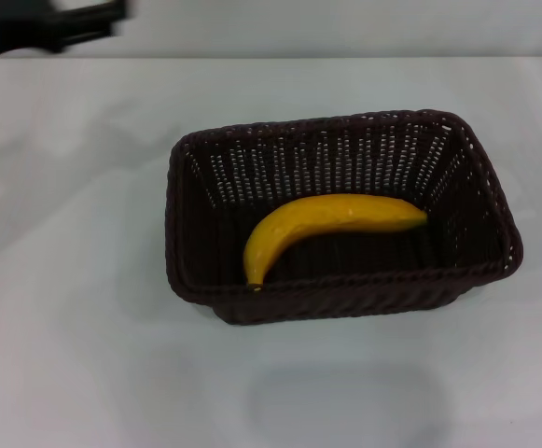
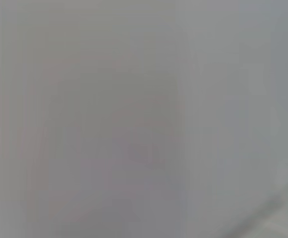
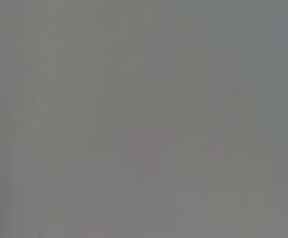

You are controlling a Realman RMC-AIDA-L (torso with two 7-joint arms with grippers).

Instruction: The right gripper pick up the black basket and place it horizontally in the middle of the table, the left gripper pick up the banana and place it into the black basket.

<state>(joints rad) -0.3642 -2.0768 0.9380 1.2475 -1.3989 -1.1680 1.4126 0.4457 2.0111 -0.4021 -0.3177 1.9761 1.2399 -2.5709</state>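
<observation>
The black basket [image 1: 491, 198] stands lengthwise across the middle of the white table [image 1: 65, 336] in the head view. The banana [image 1: 331, 217] lies inside it on the bottom, curved, with its stem tip toward the basket's front left corner. A dark, blurred shape at the far left corner is my left gripper [image 1: 91, 22], raised well clear of the basket and holding nothing I can see. My right gripper shows in no view. Both wrist views show only a plain pale surface.
The table's far edge [image 1: 345, 56] runs across the top of the head view, with a pale wall behind it. Bare white tabletop surrounds the basket on all sides.
</observation>
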